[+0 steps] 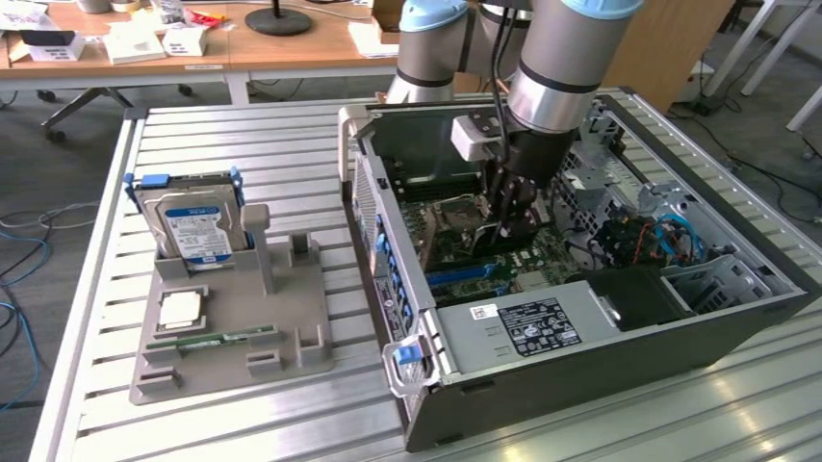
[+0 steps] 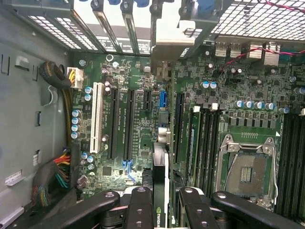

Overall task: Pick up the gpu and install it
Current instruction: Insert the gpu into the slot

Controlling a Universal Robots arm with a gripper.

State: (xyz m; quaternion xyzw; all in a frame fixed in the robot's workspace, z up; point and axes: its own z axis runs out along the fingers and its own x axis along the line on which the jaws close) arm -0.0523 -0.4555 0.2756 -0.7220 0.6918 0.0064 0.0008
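The black gripper (image 1: 517, 219) is clamped on the gpu (image 2: 160, 164), a thin flat black card seen edge-on, inside the open grey computer case (image 1: 603, 337). The card hangs over the green motherboard (image 2: 119, 162), between 2 long black slots. Whether it touches the board cannot be told.

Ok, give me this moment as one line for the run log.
tool: shut on gpu | where: inside open computer case, over motherboard slots | seated: cannot tell
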